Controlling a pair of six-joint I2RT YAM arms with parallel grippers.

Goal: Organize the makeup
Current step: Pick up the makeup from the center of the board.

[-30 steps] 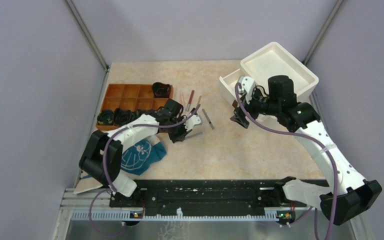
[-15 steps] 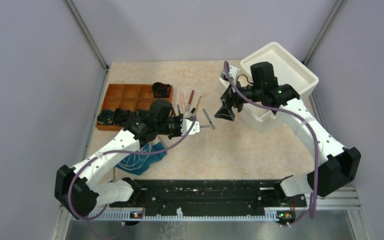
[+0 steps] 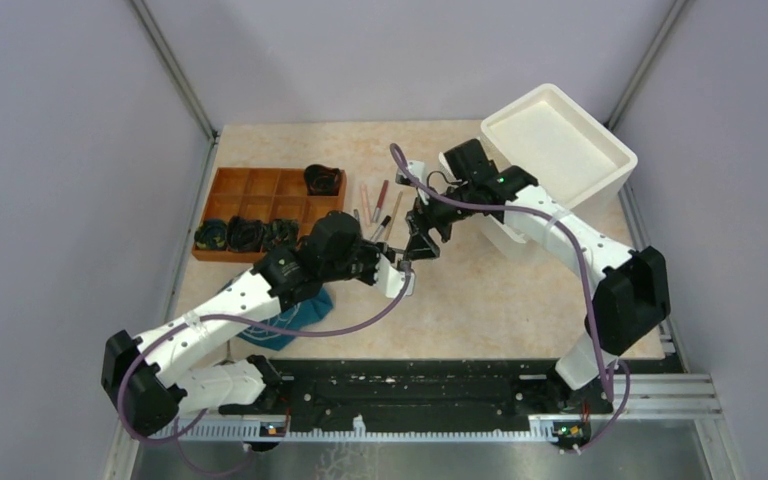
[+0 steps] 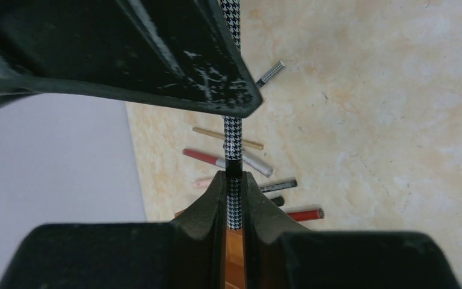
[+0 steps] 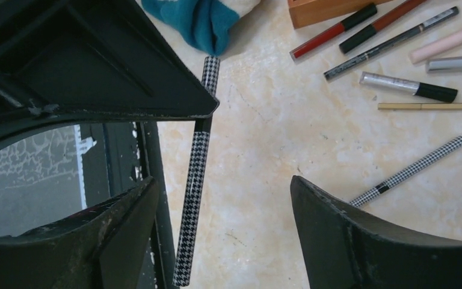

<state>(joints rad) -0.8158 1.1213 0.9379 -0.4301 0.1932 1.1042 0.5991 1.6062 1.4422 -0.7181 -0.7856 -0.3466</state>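
My left gripper (image 3: 401, 272) (image 4: 233, 178) is shut on a black-and-white houndstooth pencil (image 4: 233, 129) and holds it above the table. My right gripper (image 3: 422, 243) (image 5: 224, 183) is open, and the held pencil (image 5: 194, 180) stands between its fingers, nearer the left finger (image 5: 105, 238). A second houndstooth pencil (image 5: 410, 167) (image 4: 271, 73) lies on the table. Several slim pencils and tubes lie in a loose row (image 3: 380, 205): red (image 5: 331, 33), thin black (image 5: 391, 42), pink (image 5: 451, 41), silver-and-black (image 5: 406, 86), gold (image 5: 430, 106).
A brown wooden organizer tray (image 3: 260, 185) with dark items in some compartments stands at the left. A teal patterned cloth (image 3: 290, 312) (image 5: 204, 18) lies under my left arm. A white foam box (image 3: 560, 135) stands at the back right.
My left arm has carried the houndstooth pencil right and toward the table's middle. My right arm has swung left from the white box and now straddles that pencil with open fingers.
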